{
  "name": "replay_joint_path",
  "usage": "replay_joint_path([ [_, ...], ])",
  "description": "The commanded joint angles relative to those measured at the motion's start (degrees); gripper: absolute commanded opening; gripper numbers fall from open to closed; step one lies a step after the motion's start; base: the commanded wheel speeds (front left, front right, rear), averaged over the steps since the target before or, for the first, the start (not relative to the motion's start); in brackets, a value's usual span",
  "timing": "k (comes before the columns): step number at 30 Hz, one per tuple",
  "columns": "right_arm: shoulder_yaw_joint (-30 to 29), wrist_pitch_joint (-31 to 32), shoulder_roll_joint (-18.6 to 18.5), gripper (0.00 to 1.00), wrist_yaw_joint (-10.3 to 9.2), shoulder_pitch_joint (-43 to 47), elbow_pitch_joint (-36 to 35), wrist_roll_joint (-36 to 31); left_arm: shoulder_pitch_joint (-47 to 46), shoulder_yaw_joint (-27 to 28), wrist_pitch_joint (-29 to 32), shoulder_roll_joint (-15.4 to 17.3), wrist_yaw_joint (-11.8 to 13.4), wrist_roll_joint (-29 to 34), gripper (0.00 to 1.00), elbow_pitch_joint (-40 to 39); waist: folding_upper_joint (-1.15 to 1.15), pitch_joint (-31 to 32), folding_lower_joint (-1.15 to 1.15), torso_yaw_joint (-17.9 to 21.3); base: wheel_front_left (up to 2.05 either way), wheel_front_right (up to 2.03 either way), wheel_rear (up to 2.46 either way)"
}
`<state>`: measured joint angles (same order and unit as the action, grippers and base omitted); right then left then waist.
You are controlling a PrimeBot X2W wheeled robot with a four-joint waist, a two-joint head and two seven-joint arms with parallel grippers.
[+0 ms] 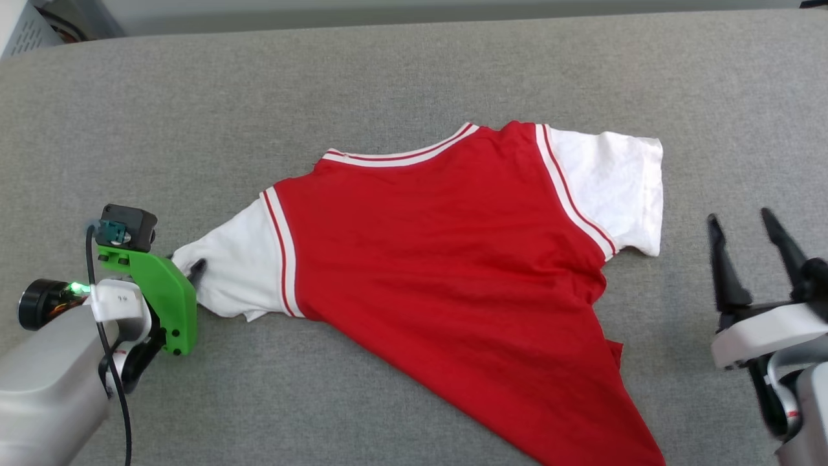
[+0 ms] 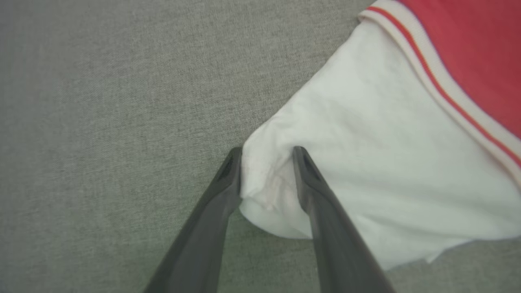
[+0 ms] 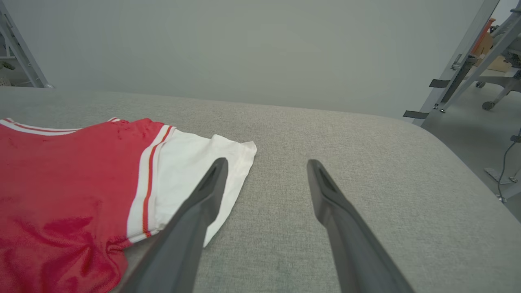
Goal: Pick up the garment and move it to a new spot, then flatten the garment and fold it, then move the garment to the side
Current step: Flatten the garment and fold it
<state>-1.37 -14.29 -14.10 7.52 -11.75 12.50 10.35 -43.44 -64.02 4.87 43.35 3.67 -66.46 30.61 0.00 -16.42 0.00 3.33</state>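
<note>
1. The garment (image 1: 453, 259) is spread, plain red side up, on the grey padded surface (image 1: 388, 71), roughly in the middle of the head view. No print is seen on the side shown.
2. Its sleeve-to-sleeve line runs from lower left to upper right in that view. The body is skewed toward the lower right, where the hem is cut off by the picture's bottom edge.
3. The left gripper (image 2: 266, 154) is set at the end of the left sleeve (image 1: 233, 272). Its fingers (image 2: 325, 211) are parted a moderate way, with a bunched fold of the cuff between them (a loose straddle, it is judged, rather than a firm pinch).
4. The right gripper (image 1: 739, 220) is spread wide and empty, near the garment's right edge. The right sleeve (image 1: 614, 188) lies ahead of its 2 fingers and to their left.
5. Flattening is judged to be the step in hand. The right sleeve and the skewed hem corner are nearer to the right arm, so an outward pull there, away from the left sleeve, would be best made by that arm.
</note>
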Motion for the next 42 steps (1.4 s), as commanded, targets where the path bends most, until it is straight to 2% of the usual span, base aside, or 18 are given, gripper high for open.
replay_joint_path([
  [1, -0.95, 0.12, -0.96, 1.0, -0.03, -1.5, -0.69, 0.76, 1.56, 0.33, -3.28, -0.99, 1.03, 1.3, 1.0, 0.81, 0.0, 1.21, 0.0, -0.52, 0.0, 0.0, 0.0],
  [5, -3.3, 1.01, -3.7, 1.0, -0.03, -3.35, -2.83, 1.22, 2.63, 2.72, -14.2, -3.01, 4.22, 3.26, 1.0, 0.89, 0.0, 2.43, 0.0, -1.66, 0.0, 0.0, 0.0],
  [7, -4.41, 2.16, -4.96, 1.0, -0.03, -4.69, -4.42, 1.67, 3.51, 3.78, -17.66, -3.95, 6.12, 4.28, 1.0, 0.41, 0.0, 2.76, 0.0, -2.27, 0.0, 0.0, 0.0],
  [8, -5.01, 4.9, -7.22, 1.0, -0.03, -7.39, -6.49, 2.69, 4.87, 7.39, -19.59, -5.19, 8.24, 5.08, 1.0, -1.96, 0.0, 2.88, 0.0, -3.01, 0.0, 0.0, 0.0],
  [12, -2.92, 10.51, -11.51, 1.0, -0.03, -12.05, -7.34, 4.61, 7.62, 15.87, -19.83, -6.71, 12.67, 11.95, 1.0, -9.3, 0.0, 2.41, 0.0, -4.3, 0.0, 0.0, 0.0],
  [15, 0.6, 17.2, -14.72, 1.0, -0.03, -15.51, -6.82, 8.44, 12.23, 22.83, -19.85, -8.52, 15.81, 18.26, 1.0, -15.39, 0.0, 1.63, 0.0, -5.23, 0.0, 0.0, 0.0],
  [20, 8.96, 32.52, -21.66, 1.0, -0.03, -21.48, -4.34, 16.35, 19.13, 31.16, -19.86, -12.22, 18.11, 27.2, 1.0, -22.65, 0.0, -0.7, 0.0, -6.84, 0.0, 0.0, 0.0],
  [23, 13.42, 43.1, -24.89, 1.0, -0.03, -24.53, -2.27, 22.19, 21.94, 34.7, -19.86, -14.46, 18.25, 31.53, 1.0, -25.5, 0.0, -2.29, 0.0, -7.78, 0.0, 0.0, 0.0],
  [26, 17.27, 54.85, -27.75, 1.0, -0.03, -27.12, -0.79, 29.33, 23.65, 37.59, -19.86, -17.0, 17.35, 35.2, 1.0, -27.29, 0.0, -4.34, 0.0, -8.96, 0.0, 0.0, 0.0],
  [30, 19.83, 63.3, -29.55, 1.0, -0.03, -30.89, 0.92, 32.93, 24.7, 40.73, -19.86, -20.19, 15.38, 38.67, 1.0, -28.16, 0.0, -7.08, 0.0, -10.41, 0.0, 0.0, 0.0],
  [33, 21.48, 65.84, -29.29, 1.0, -0.03, -33.1, 2.74, 33.43, 24.41, 42.9, -19.87, -22.13, 13.92, 40.84, 1.0, -28.28, 0.0, -9.0, 0.0, -11.33, 0.0, 0.0, 0.0],
  [38, 24.67, 65.67, -28.16, 1.0, -0.03, -35.64, 7.12, 32.11, 23.29, 46.01, -19.87, -24.82, 11.21, 43.93, 1.0, -27.63, 0.0, -11.82, 0.0, -12.36, 0.0, 0.0, 0.0],
  [42, 28.21, 65.22, -27.09, 1.0, -0.03, -34.24, 11.13, 32.39, 22.59, 48.14, -19.87, -26.76, 9.38, 45.92, 1.0, -26.87, 0.0, -12.62, 0.0, -12.66, 0.0, 0.0, 0.0],
])
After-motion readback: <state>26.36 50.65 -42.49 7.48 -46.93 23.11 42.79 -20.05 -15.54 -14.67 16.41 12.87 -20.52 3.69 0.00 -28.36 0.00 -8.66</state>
